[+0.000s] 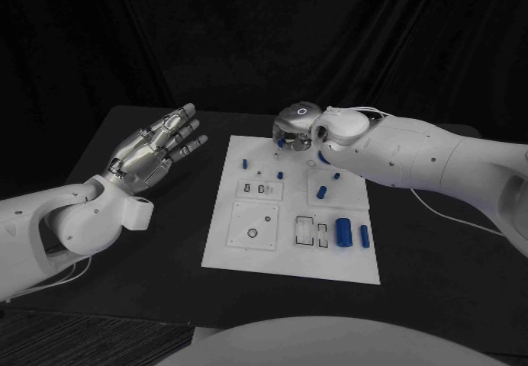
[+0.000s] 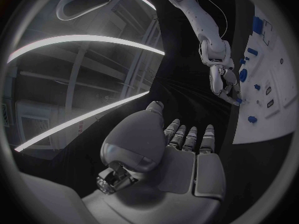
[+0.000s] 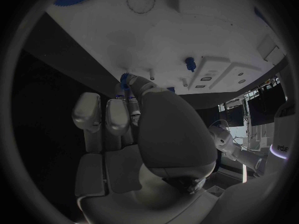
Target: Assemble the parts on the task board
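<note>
The white task board (image 1: 288, 258) lies in the middle of the black table. Several small blue parts sit on it: a thick cylinder (image 1: 344, 230), a slim one (image 1: 362, 235) beside it, and a peg (image 1: 323, 191) farther back. My right hand (image 1: 293, 131) reaches down at the board's far edge. In the right wrist view its thumb and fingertips (image 3: 142, 86) pinch a small blue part (image 3: 126, 79) just over the board (image 3: 174, 40). My left hand (image 1: 154, 149) hovers left of the board, fingers spread, palm empty; the left wrist view shows the same flat palm (image 2: 181, 154).
The board carries rectangular slots (image 1: 310, 230) and a round hole (image 1: 254, 232) near its front. A small blue peg (image 3: 189, 62) stands close to my right fingertips. Bare black table (image 1: 165, 252) surrounds the board, with its left edge near my left arm.
</note>
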